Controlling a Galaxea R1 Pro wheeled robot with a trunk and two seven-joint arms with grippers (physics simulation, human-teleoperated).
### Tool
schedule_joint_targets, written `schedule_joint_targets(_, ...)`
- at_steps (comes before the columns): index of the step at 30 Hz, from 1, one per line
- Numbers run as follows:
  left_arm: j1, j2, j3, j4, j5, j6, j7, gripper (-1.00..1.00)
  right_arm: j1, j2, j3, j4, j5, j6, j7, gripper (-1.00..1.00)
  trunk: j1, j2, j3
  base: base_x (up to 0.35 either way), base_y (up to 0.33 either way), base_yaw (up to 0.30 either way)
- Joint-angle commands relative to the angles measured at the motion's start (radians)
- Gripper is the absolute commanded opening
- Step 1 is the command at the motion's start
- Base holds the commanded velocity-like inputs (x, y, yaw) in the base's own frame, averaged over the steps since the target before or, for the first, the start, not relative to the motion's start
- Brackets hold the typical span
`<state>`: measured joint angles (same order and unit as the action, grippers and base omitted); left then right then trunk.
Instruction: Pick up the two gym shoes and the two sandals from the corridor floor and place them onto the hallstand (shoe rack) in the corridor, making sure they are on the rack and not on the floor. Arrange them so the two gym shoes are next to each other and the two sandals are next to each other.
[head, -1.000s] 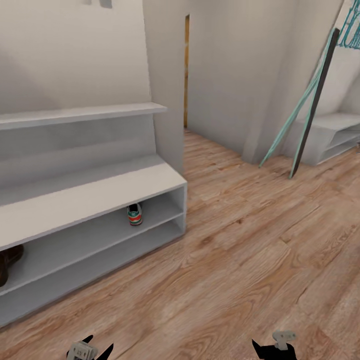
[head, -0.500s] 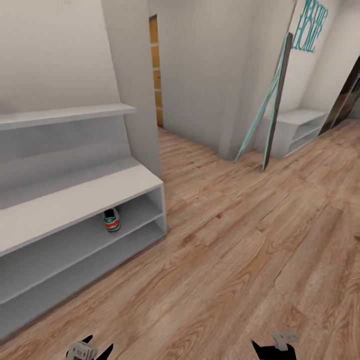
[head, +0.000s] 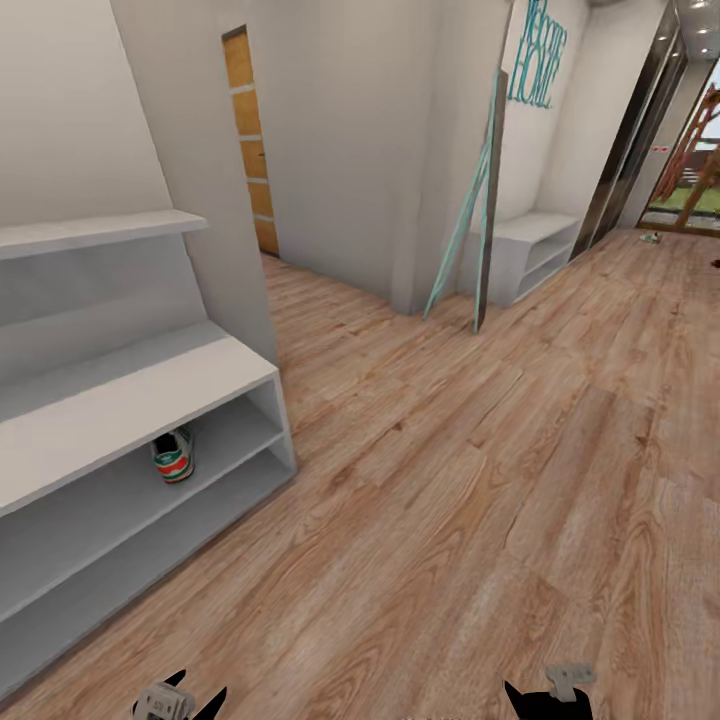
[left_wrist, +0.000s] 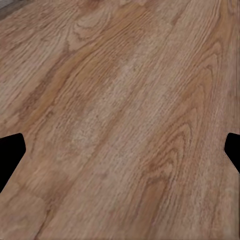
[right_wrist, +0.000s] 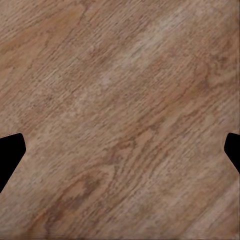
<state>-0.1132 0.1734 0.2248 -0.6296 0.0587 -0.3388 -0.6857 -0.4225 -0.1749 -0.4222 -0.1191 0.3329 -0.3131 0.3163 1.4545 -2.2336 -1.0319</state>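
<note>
Wood-grain corridor floor (head: 480, 480) stretches ahead; one gym shoe (head: 174, 455) sits on the hallstand (head: 120, 400) upper tier at left. Both arms hang low, left gripper (left_wrist: 120, 155) and right gripper (right_wrist: 120, 155) pointing floorward, jaws spread wide, empty.

Your left gripper (head: 180, 703) sat low at the near edge of the head view, black fingertips pointing up and away from you, spread apart. Your right gripper (head: 548, 697) sat level with it on the other side, likewise parted. In each wrist view the two dark fingertips (left_wrist: 10, 155) (right_wrist: 10, 155) stood far apart at opposite edges with nothing between them.
</note>
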Motion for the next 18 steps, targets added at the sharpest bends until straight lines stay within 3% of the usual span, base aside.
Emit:
schedule_joint_targets(1,0.0,0.0,0.002,0.001,0.006,0.001,-0.008,1.0,-0.001,0.0,-0.009,0.001,0.008,-0.003,0.004,1.0,0.0,0.0,-0.001,0.0,0.0,-0.3)
schedule_joint_targets(8,0.0,0.0,0.002,0.001,0.006,0.001,-0.008,1.0,-0.001,0.0,-0.008,0.001,0.008,-0.003,0.004,1.0,0.0,0.0,-0.001,0.076,-0.028,-0.3)
schedule_joint_targets(18,0.0,0.0,0.002,0.001,0.006,0.001,-0.008,1.0,-0.001,0.0,-0.007,0.001,0.008,-0.003,0.004,1.0,0.0,0.0,-0.001,0.188,-0.178,-0.3)
